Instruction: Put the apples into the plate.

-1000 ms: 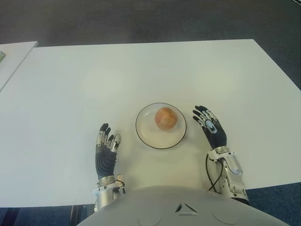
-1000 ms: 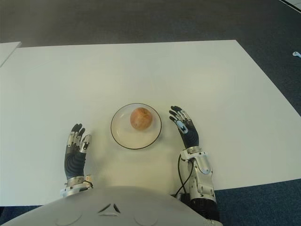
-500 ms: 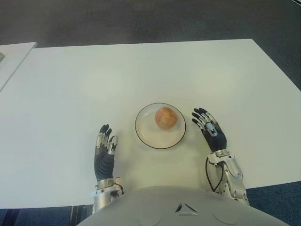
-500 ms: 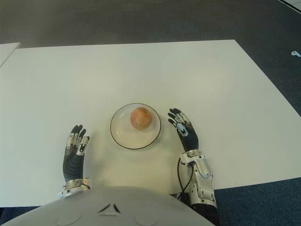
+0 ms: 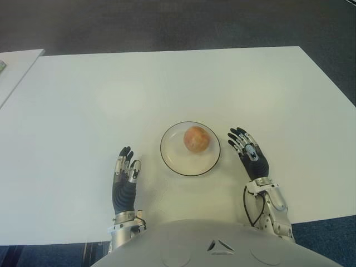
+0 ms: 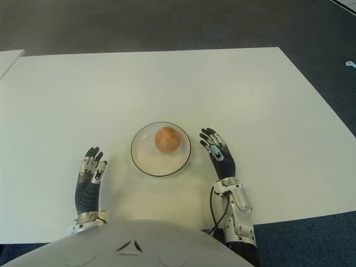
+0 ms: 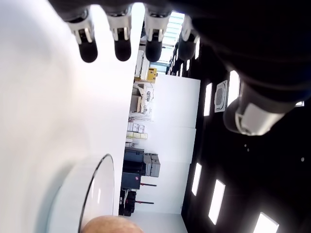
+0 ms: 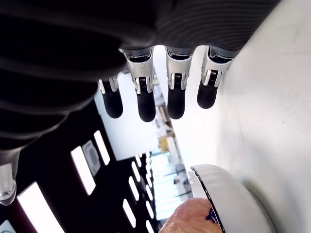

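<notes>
Apple (image 5: 196, 138) sits in plate (image 5: 173, 161); task looks done. Left robot hand (image 5: 125, 177) and right robot hand (image 5: 250, 155) flank plate, fingers spread, empty; retract w/o nudging plate.

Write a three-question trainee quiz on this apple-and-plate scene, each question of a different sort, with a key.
1. True or false: the round reddish-orange apple lies in the white dark-rimmed plate.
2. Which robot hand holds the apple? A) left robot hand B) right robot hand C) neither
3. Fill in: the plate stands on the white ____.

Key: 1 true; 2 C, both show spread fingers either side of the plate; 3 table.
</notes>
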Controlling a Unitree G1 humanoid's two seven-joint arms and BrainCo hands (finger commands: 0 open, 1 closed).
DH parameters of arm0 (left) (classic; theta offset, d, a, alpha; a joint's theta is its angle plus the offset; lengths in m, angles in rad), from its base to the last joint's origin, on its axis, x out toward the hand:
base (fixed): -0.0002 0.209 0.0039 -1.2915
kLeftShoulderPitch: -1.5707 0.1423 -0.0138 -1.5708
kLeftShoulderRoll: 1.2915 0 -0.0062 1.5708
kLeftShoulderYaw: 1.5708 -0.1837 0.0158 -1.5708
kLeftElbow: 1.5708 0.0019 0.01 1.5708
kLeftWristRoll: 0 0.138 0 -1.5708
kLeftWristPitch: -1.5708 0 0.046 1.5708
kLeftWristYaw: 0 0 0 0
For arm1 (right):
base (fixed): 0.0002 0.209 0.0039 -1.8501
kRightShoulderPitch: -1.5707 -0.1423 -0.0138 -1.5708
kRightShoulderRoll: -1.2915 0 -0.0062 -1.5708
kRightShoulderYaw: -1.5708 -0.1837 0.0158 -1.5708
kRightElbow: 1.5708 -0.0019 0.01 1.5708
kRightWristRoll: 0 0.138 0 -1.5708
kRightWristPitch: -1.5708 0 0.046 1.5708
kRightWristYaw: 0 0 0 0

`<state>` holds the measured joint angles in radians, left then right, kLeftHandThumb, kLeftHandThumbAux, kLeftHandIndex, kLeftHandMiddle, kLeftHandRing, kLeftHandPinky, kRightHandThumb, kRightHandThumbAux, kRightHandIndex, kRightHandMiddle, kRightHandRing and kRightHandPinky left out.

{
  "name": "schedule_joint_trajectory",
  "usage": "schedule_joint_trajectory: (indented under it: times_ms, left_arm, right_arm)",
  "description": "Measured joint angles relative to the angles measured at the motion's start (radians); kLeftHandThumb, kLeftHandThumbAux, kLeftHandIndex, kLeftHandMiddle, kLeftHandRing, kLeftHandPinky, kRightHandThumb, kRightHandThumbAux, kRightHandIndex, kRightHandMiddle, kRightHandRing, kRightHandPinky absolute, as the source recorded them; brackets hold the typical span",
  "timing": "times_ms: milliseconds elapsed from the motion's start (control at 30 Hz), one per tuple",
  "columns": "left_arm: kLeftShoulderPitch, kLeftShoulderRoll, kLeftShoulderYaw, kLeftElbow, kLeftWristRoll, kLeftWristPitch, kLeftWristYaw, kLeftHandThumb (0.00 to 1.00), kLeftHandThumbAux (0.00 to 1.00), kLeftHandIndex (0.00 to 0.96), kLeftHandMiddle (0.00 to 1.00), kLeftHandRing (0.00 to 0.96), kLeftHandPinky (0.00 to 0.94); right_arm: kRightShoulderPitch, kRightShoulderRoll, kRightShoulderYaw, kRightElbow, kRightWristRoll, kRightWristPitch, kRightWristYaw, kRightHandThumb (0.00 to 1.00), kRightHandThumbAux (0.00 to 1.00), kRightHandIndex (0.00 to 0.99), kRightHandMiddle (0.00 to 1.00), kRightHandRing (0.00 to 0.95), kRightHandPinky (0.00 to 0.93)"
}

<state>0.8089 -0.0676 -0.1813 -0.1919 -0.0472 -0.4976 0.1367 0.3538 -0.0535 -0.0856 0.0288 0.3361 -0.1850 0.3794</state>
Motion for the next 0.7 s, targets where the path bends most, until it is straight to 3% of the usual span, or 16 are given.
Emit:
schedule_joint_trajectory:
  times_ms: [167,367,700]
  left_arm:
    - [0.0,0.015,-0.004,-0.009,0.022,0.014,-0.02,0.14,0.41,0.028,0.0,0.0,0.0]
    - [-0.004,0.044,-0.017,-0.05,0.03,0.062,-0.063,0.107,0.399,0.016,0.0,0.0,0.0]
    - [-0.073,0.08,0.048,-0.031,-0.03,0.136,-0.116,0.106,0.426,0.02,0.001,0.0,0.0]
  right_arm:
    - [0.004,0.001,0.006,-0.004,0.0,0.001,-0.005,0.158,0.486,0.135,0.143,0.095,0.089]
    - [0.018,0.015,0.017,-0.022,-0.011,0.001,-0.031,0.138,0.497,0.083,0.045,0.012,0.007]
    - [0.072,0.04,0.058,-0.081,-0.058,0.0,-0.087,0.13,0.51,0.017,0.001,0.0,0.0]
